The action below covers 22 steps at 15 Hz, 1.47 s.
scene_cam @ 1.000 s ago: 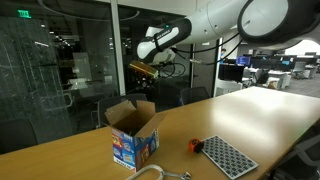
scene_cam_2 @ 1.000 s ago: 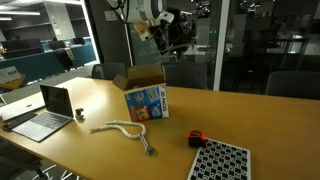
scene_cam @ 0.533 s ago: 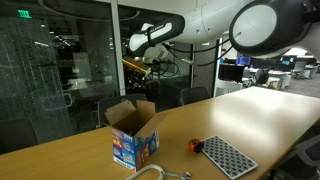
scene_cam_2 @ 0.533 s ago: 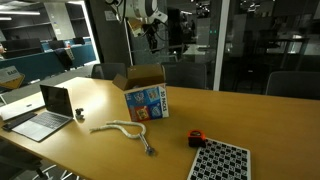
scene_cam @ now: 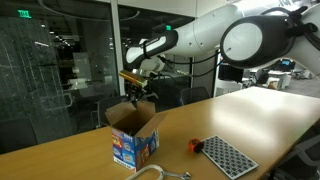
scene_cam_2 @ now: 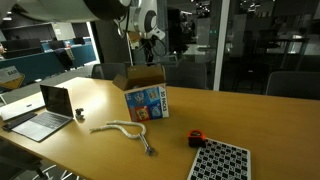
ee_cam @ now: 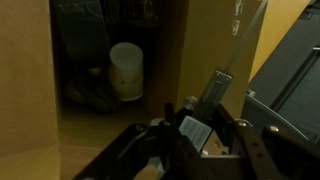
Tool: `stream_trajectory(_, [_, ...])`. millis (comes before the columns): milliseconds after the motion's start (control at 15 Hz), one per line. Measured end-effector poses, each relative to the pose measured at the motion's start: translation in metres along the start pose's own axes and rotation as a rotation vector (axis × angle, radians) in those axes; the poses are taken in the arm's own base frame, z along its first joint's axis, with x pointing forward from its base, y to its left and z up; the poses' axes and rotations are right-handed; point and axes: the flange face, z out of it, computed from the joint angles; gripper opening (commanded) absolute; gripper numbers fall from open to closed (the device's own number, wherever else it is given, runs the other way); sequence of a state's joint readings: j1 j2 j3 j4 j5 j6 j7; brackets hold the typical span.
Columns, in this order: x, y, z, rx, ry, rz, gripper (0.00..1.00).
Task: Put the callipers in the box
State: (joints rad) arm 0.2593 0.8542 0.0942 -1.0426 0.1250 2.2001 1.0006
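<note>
The box [scene_cam: 133, 137] stands on the wooden table with its flaps open; its blue printed side shows in both exterior views [scene_cam_2: 147, 101]. My gripper [scene_cam: 136, 92] [scene_cam: 129, 76] hangs just above the open top, shut on the callipers, also seen from the other side [scene_cam_2: 150, 42]. In the wrist view the slim pale callipers [ee_cam: 218, 86] stick out from between the jaws [ee_cam: 196, 132], over the box's brown inside [ee_cam: 60, 120]. A white round object [ee_cam: 126, 70] lies at the bottom of the box.
A small orange object [scene_cam: 196, 145] and a flat black-and-white checkered board [scene_cam: 228, 157] lie on the table beside the box. A pale cord [scene_cam_2: 125, 130] lies in front of the box. An open laptop [scene_cam_2: 47, 110] sits at the table's end. Chairs stand behind the table.
The arm has swung across and down with the callipers, from higher behind the box to just over its open top.
</note>
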Motion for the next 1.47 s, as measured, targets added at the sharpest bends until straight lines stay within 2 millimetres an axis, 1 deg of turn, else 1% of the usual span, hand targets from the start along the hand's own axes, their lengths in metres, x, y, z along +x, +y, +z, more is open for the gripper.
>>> stream_trajectory(267, [0.001,0.009,0.023,-0.014,-0.035,0.025,0.17])
stream_trajectory(467, [-0.002,0.008,0.026,-0.007,-0.053,0.036,0.17])
stream_trajectory(600, [-0.007,0.006,0.028,-0.003,-0.069,0.040,0.17])
stream_trajectory(800, [-0.020,0.001,0.034,-0.002,-0.097,0.049,0.17])
stream_trajectory(1000, [-0.038,-0.006,0.040,-0.009,-0.110,0.065,0.17])
stream_trajectory(1267, [-0.065,-0.023,0.036,-0.008,-0.119,0.077,0.17])
stream_trajectory(1467, [-0.078,-0.035,0.028,-0.005,-0.113,0.088,0.17])
